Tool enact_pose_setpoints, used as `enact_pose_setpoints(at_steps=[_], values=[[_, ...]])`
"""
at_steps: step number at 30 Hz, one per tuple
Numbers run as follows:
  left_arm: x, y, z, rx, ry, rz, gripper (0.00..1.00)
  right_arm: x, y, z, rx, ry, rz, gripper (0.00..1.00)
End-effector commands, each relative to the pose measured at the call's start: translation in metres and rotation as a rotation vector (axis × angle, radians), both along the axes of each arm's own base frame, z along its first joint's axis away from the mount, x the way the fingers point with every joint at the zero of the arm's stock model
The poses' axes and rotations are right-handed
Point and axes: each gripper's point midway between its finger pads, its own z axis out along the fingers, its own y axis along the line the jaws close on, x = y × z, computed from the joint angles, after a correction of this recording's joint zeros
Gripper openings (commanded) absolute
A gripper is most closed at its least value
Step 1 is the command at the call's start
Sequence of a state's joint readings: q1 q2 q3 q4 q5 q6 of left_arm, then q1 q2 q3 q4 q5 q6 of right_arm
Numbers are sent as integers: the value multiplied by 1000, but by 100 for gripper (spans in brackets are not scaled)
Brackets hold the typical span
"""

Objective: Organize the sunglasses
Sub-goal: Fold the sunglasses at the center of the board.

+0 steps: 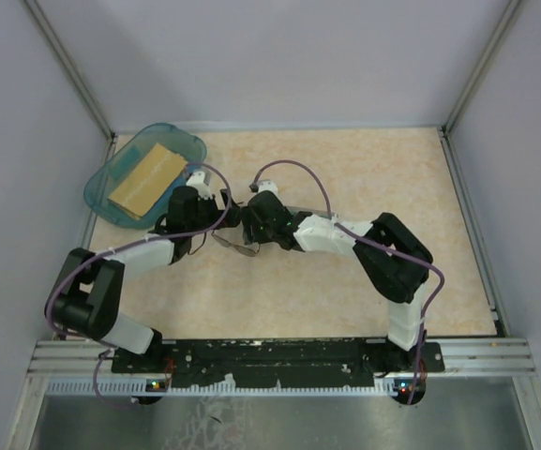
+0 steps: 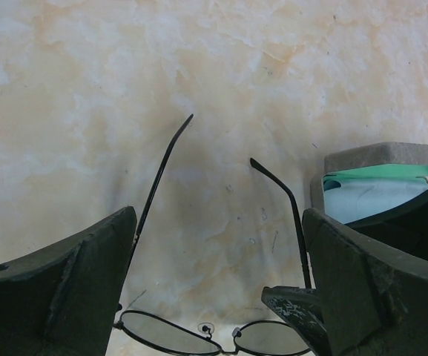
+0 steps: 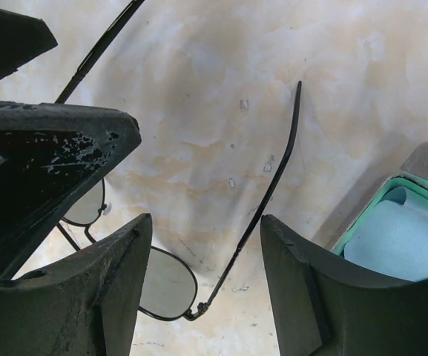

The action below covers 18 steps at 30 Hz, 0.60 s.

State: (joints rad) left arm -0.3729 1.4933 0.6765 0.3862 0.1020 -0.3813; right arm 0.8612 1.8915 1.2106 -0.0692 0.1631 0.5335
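The sunglasses (image 1: 235,247) lie unfolded on the beige table, thin dark wire frame, both temple arms spread. In the left wrist view the sunglasses (image 2: 170,332) have their lenses at the bottom edge, and my left gripper (image 2: 219,222) stands wide open astride the two temples. In the right wrist view the sunglasses (image 3: 165,285) show parts of both lenses and one hinge. My right gripper (image 3: 206,222) is open around that temple arm without touching it. Both grippers (image 1: 216,225) (image 1: 249,230) meet over the frame. One right fingertip (image 2: 295,304) sits beside the right lens.
A grey case (image 2: 380,154) with green lining and a light blue cloth (image 2: 362,199) inside lies just right of the glasses; the case (image 3: 421,159) also shows in the right wrist view. A teal tray (image 1: 101,183) holding a tan box (image 1: 148,178) sits at the back left corner.
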Motion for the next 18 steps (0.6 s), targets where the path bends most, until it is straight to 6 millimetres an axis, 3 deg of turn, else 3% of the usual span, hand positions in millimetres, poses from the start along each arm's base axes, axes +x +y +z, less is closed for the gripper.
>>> enact_pose_setpoints(at_steps=[1,18], values=[[13,-6,12,-31,-31,-10,98,15,13,17,34,-56,7,60],[21,-8,5,-63,-16,18,99,13,21,17,57,-95,68,53]])
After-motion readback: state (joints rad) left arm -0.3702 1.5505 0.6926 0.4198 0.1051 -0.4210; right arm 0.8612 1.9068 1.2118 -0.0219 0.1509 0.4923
